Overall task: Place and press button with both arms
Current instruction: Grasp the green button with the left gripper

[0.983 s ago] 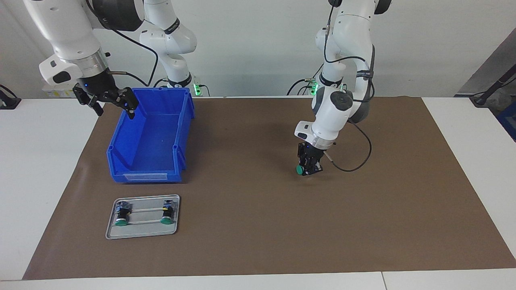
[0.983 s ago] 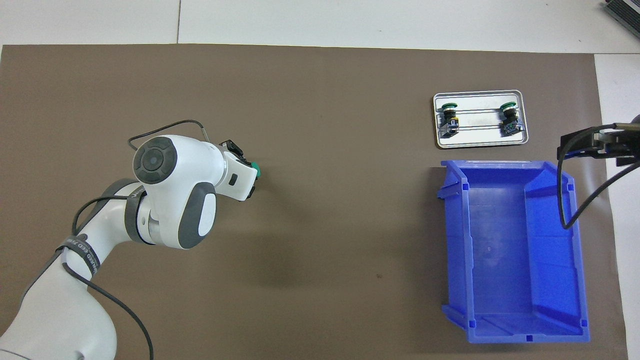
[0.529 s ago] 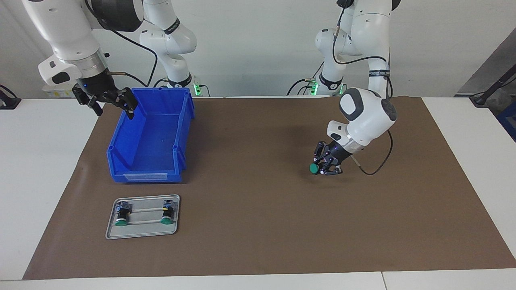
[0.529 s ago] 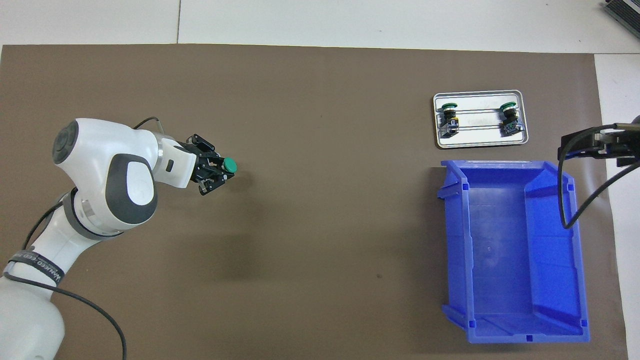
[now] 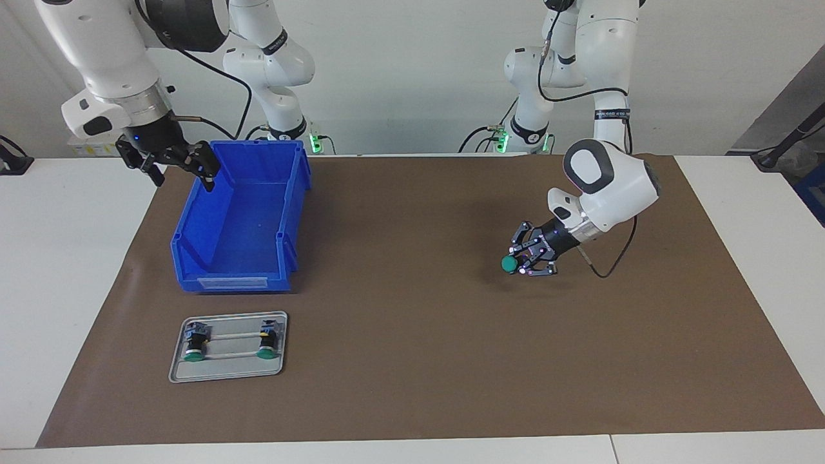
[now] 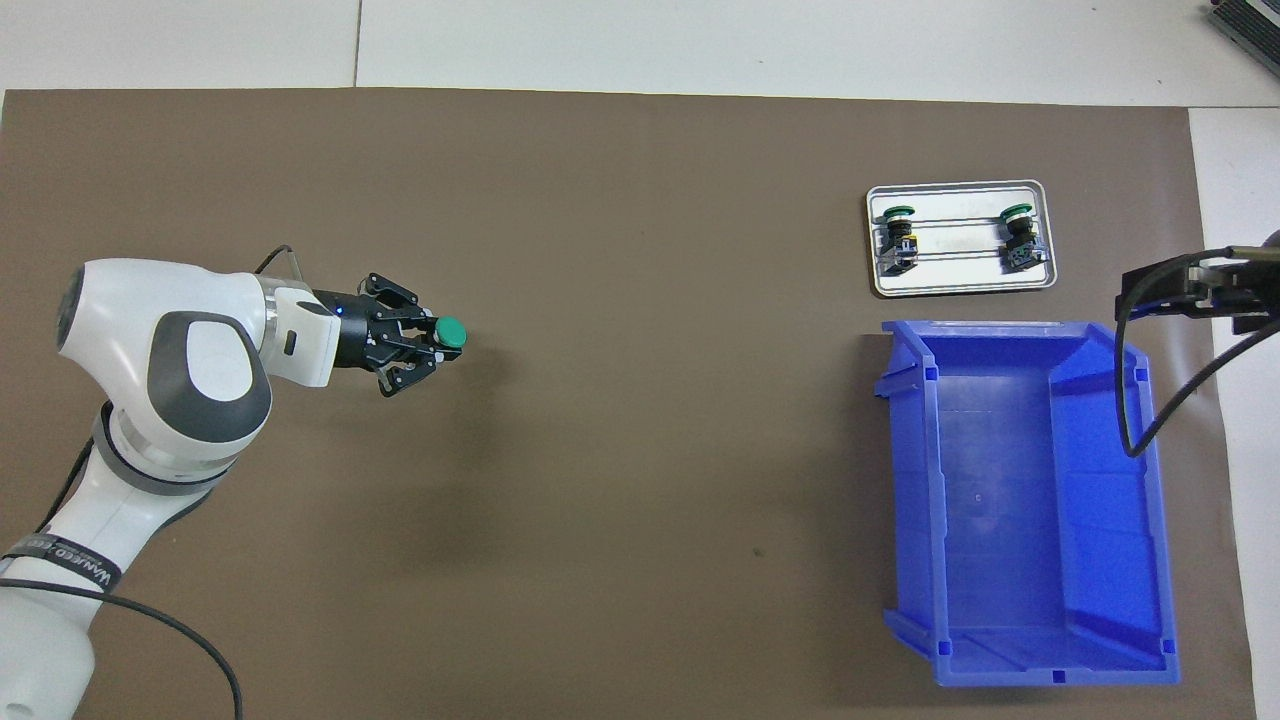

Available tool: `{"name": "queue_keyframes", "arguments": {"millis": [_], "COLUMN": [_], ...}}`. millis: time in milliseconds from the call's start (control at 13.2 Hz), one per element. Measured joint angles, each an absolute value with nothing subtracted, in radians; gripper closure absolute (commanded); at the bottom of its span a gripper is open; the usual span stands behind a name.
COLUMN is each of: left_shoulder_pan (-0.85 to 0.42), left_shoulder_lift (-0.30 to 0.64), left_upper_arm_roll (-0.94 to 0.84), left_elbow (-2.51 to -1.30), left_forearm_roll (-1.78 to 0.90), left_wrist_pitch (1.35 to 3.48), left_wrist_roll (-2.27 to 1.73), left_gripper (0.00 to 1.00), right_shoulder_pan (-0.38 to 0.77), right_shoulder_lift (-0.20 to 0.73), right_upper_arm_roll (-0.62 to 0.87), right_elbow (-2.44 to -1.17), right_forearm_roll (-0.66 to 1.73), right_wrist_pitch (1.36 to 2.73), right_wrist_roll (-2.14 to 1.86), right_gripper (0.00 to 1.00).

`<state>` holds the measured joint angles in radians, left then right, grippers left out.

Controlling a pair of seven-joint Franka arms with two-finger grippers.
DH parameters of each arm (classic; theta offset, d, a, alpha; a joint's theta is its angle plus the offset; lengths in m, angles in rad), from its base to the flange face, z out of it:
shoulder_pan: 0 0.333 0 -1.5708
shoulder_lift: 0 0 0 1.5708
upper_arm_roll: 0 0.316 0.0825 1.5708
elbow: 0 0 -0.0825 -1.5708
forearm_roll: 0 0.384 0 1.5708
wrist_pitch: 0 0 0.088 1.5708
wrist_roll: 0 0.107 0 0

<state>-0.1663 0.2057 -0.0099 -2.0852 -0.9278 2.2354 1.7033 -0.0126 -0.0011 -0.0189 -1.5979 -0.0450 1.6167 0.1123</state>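
Note:
A green-capped button (image 5: pixel 509 263) (image 6: pixel 449 332) is held sideways above the brown mat (image 5: pixel 412 361), its cap pointing toward the right arm's end. My left gripper (image 5: pixel 523 261) (image 6: pixel 428 342) is shut on its black body, tilted low over the mat. Two more buttons (image 5: pixel 193 354) (image 5: pixel 265 351) lie in the metal tray (image 5: pixel 227 372) (image 6: pixel 960 285). My right gripper (image 5: pixel 179 169) (image 6: pixel 1190 290) hangs open over the blue bin's rim, holding nothing.
The blue bin (image 5: pixel 240 219) (image 6: pixel 1020 500) stands toward the right arm's end, nearer to the robots than the tray. White table (image 5: pixel 71 270) borders the mat on both ends.
The left arm has swung toward its own end of the table and turned its wrist, tipping the held button's cap upward. The right arm has not moved.

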Motion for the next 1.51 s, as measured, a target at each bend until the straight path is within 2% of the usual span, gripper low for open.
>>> {"name": "queue_keyframes", "arguments": {"millis": [302,1134,1512], "left_shoulder_pan": [-0.089,0.060,0.066], "left_shoulder_lift": [0.165,0.161,0.191], "left_upper_arm_roll": [-0.008,-0.006,-0.011], "left_elbow": [-2.159,-2.290,-2.312], "left_forearm_roll": [-1.017,-1.394,-1.523], "left_wrist_pitch": [2.146,1.914,1.863], "left_wrist_roll": [1.870,2.267,2.379], "left_gripper": [0.77,0.81,0.81], "right_shoulder_pan": [0.063,0.083,0.083], "right_shoulder_lift": [0.000,-0.001,-0.001], "right_upper_arm_roll": [-0.109,-0.111,-0.111], "right_elbow": [-1.599,-1.599,-1.599], "right_forearm_roll": [-0.045,-0.045,-0.045], "right_wrist_pitch": [1.617,1.617,1.617], "right_wrist_roll": [0.112,0.112,0.112], "right_gripper": [0.00,0.00,0.00]}}
